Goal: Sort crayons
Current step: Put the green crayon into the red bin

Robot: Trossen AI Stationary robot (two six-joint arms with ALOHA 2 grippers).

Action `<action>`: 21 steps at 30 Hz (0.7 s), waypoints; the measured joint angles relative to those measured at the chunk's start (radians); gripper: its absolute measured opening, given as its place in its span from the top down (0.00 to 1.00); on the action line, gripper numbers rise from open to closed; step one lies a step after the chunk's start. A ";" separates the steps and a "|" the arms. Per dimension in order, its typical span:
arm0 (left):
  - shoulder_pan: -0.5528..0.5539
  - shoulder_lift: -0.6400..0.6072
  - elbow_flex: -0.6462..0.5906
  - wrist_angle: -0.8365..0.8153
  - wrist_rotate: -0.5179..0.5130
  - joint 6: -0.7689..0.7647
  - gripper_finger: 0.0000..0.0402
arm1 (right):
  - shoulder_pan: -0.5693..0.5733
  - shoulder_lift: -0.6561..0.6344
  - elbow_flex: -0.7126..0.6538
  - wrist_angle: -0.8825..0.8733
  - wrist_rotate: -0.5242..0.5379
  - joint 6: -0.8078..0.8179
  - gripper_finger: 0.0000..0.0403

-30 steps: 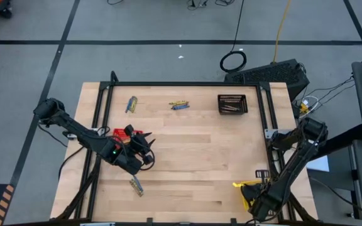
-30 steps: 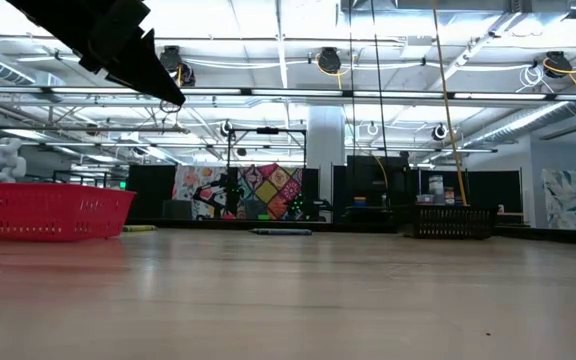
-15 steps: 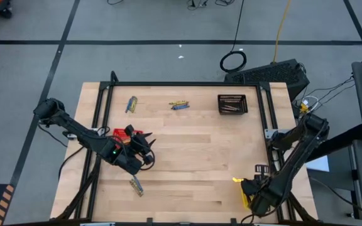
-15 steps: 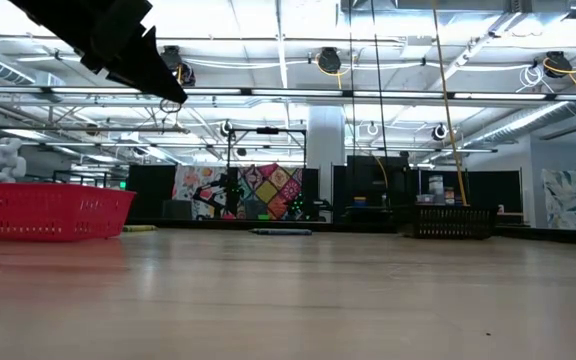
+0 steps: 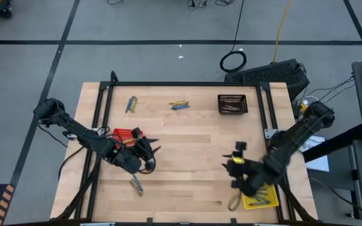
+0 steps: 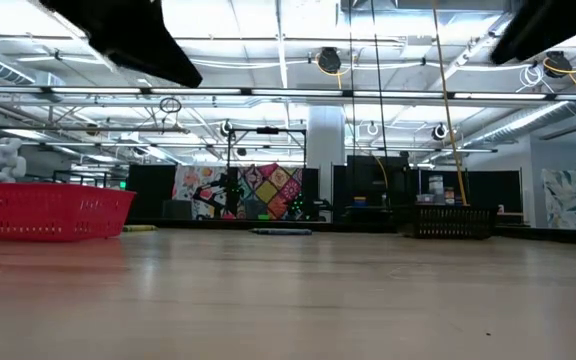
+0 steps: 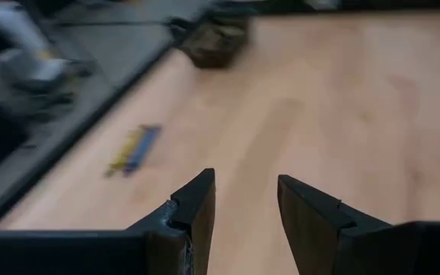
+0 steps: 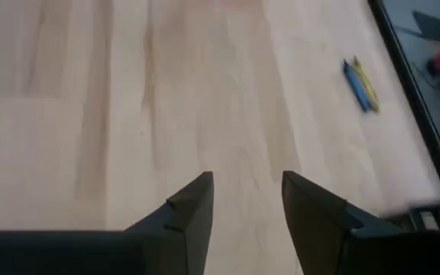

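Crayons lie in small clusters on the wooden table: one at the far left, one at the far middle, one near the left front. My left gripper hovers open by the red basket; its wrist view shows blue and yellow crayons ahead, with nothing between the fingers. My right gripper hangs open and empty over the table's right-middle. Its wrist view looks down at bare wood, with a blue and a yellow crayon farther off.
A black mesh basket with crayons in it stands at the far right. A yellow basket with crayons in it sits at the near right corner. A black frame rail runs round the table.
My right gripper has risen from the yellow basket at the near right corner and swung toward the table's middle, turning as it went; the basket now shows uncovered. My left gripper has tipped slightly without leaving its place.
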 joint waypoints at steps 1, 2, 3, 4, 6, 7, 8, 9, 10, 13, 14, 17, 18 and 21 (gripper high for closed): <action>0.001 0.000 0.010 -0.004 0.050 0.026 0.63 | -0.039 -0.016 -0.043 0.093 -0.017 -0.074 0.65; 0.005 0.000 0.022 -0.003 0.103 0.046 0.63 | -0.081 -0.030 -0.091 0.200 -0.047 -0.150 0.65; 0.009 0.000 0.035 -0.003 0.152 0.055 0.63 | -0.124 -0.041 -0.148 0.327 -0.095 -0.230 0.65; 0.014 0.000 0.051 -0.018 0.192 0.057 0.63 | -0.166 -0.048 -0.205 0.459 -0.147 -0.304 0.65; 0.020 0.000 0.090 -0.096 0.245 0.043 0.64 | -0.246 -0.050 -0.325 0.744 -0.243 -0.427 0.65; 0.020 0.000 0.113 -0.153 0.263 0.020 0.64 | -0.285 -0.043 -0.377 0.885 -0.283 -0.478 0.65; 0.020 0.000 0.138 -0.225 0.283 -0.011 0.64 | -0.322 -0.032 -0.422 1.022 -0.319 -0.521 0.65; 0.019 0.000 0.165 -0.305 0.302 -0.053 0.64 | -0.358 -0.018 -0.460 1.141 -0.348 -0.557 0.65; 0.018 0.000 0.190 -0.392 0.325 -0.101 0.64 | -0.391 -0.003 -0.488 1.233 -0.371 -0.588 0.65; 0.019 0.000 0.255 -0.632 0.397 -0.255 0.64 | -0.471 0.054 -0.523 1.439 -0.392 -0.650 0.65; 0.020 -0.001 0.267 -0.696 0.415 -0.304 0.64 | -0.493 0.071 -0.523 1.482 -0.392 -0.665 0.65; 0.040 -0.001 0.272 -0.827 0.479 -0.410 0.64 | -0.546 0.126 -0.516 1.590 -0.393 -0.695 0.65; 0.048 0.000 0.272 -0.867 0.507 -0.431 0.64 | -0.559 0.142 -0.515 1.617 -0.393 -0.699 0.65; 0.083 0.000 0.272 -0.985 0.549 -0.547 0.64 | -0.582 0.165 -0.514 1.657 -0.393 -0.703 0.65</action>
